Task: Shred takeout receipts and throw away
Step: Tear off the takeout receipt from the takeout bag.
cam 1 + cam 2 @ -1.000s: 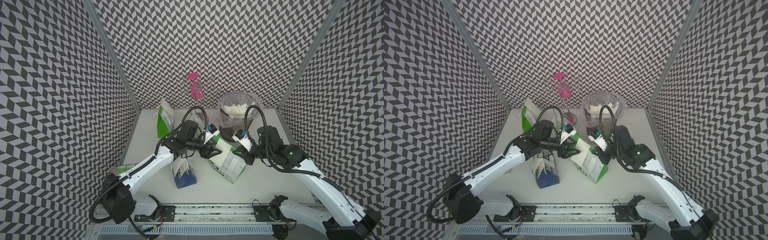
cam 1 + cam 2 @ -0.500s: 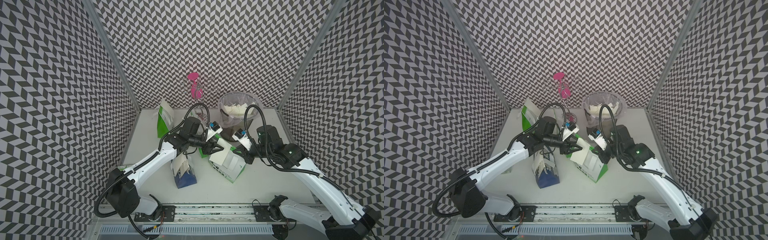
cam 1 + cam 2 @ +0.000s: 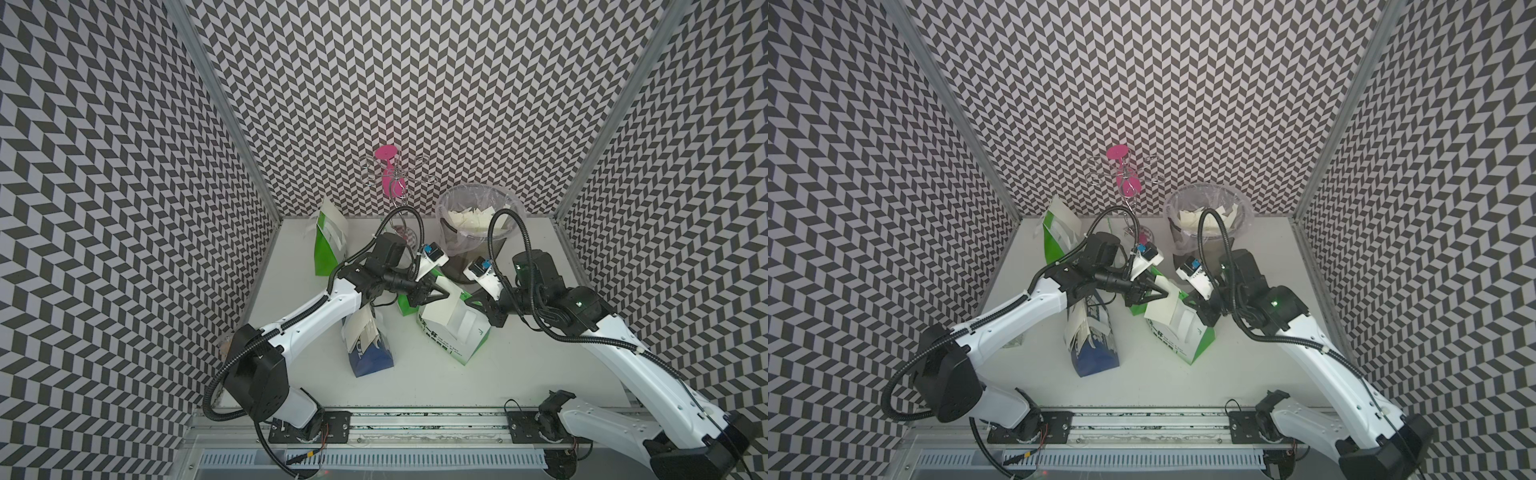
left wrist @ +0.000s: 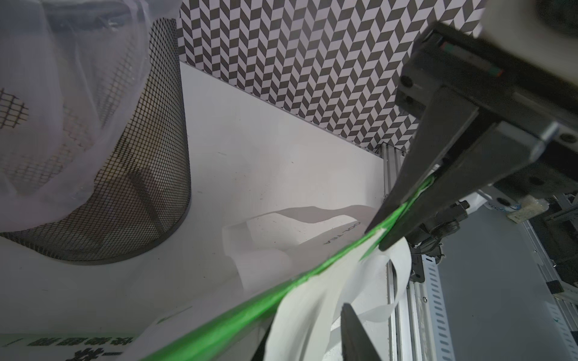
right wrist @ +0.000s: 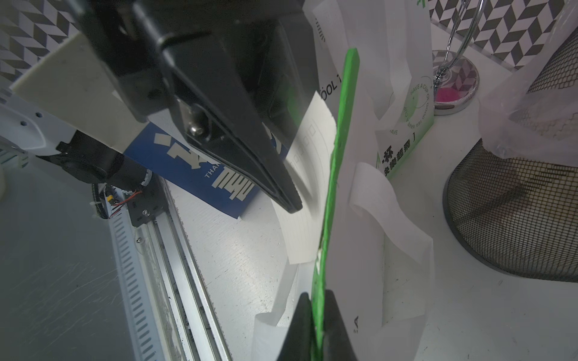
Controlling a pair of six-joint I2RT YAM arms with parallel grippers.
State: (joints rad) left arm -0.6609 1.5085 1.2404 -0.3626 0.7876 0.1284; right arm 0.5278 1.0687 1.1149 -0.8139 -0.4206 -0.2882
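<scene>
Paper, thin and limp, near weightless by every sign. Prone to bend, crease and slide between hard pads; prone to tear cleanly once pulled two ways, handy for shredding. Best taken at a free edge or corner, with a firm pinch set well onto the sheet, clear of the bag face and of the white strap handles (image 5: 391, 225) beside it. No call for force; more call for care against a slip out of the grip.

Here as one takeout receipt (image 5: 305, 231): a curved cream slip, faintly lined, leaning against the face of the green-and-white bag (image 3: 451, 347) lying midway across the table (image 3: 540, 332), just beside that bag's green edge. In a top view, the same takeout receipt (image 3: 436, 313) as a cream patch on the upturned bag face.

At the slip's upper part, the left gripper (image 5: 289, 203), its fingers (image 5: 231, 134) still apart but closing, and tips touching the paper or all but. Not yet pinched on the slip.

At the bag's green edge, the right gripper (image 5: 316, 309), clamped tight on that edge and not on the receipt; slip just beside those fingers, apart from them.

Farther back, torn pieces (image 3: 469, 218) in the lined mesh bin (image 3: 453, 249), near the right arm.
</scene>
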